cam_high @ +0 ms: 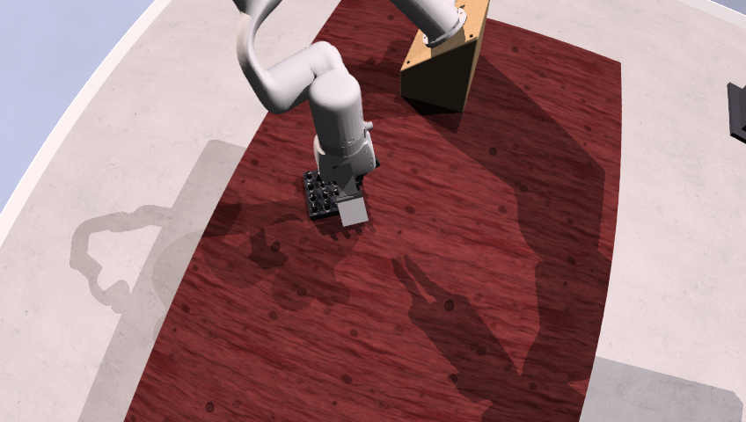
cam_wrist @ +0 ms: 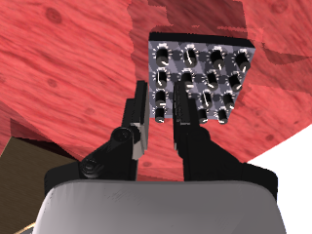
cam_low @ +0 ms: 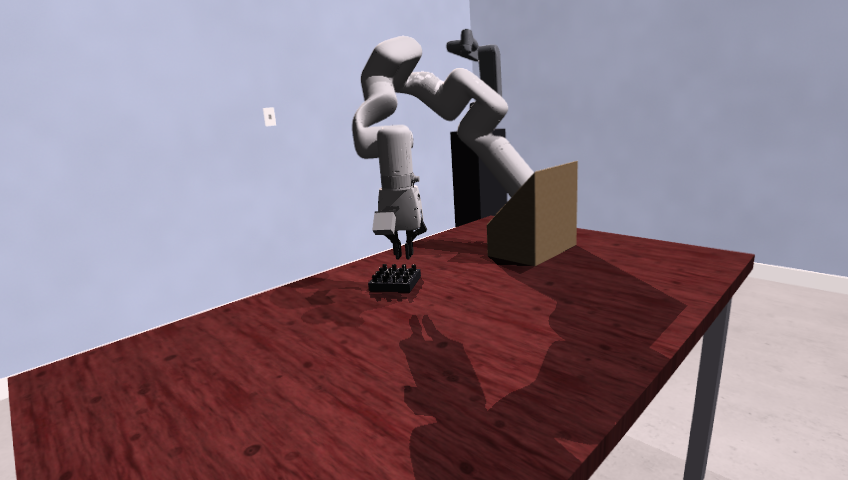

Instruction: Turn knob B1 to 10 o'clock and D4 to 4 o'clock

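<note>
Claw point(cam_low: 402, 252) hangs narrowly parted, gripping nothing, above knob box point(cam_low: 394, 279) on red-brown table point(cam_low: 535, 356), blue walls point(cam_low: 148, 178) behind.

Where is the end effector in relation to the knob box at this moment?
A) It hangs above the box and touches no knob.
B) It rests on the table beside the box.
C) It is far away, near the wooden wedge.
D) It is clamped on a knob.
A: in the exterior view the end effector hangs above the knob box, with a gap between the fingertips and the knobs.
</note>
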Tool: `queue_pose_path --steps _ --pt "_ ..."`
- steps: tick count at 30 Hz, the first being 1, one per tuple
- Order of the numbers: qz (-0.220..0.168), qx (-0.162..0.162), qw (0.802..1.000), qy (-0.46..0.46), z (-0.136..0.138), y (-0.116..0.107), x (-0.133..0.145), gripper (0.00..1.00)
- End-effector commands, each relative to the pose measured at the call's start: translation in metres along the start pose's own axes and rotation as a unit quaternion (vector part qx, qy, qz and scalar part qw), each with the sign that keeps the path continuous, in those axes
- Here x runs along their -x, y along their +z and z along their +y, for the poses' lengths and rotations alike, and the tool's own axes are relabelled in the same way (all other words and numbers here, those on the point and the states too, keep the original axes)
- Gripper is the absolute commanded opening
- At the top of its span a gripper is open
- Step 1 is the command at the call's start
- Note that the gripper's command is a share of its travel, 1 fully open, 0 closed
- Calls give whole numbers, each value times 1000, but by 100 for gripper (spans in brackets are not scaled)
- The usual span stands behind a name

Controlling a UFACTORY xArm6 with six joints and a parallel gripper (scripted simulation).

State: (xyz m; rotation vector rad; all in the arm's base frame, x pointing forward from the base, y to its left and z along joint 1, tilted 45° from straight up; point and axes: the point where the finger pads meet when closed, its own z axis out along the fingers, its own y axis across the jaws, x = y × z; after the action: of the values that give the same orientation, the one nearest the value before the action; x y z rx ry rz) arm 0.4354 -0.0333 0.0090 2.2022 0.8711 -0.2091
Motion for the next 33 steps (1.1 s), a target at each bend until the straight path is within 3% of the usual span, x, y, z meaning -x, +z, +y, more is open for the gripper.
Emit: queue_pose_path --steps 1,33 --pt "1 1 1000 0 1 -1 -1 19" --pt "1 0 1000 0 1 14 -1 19"
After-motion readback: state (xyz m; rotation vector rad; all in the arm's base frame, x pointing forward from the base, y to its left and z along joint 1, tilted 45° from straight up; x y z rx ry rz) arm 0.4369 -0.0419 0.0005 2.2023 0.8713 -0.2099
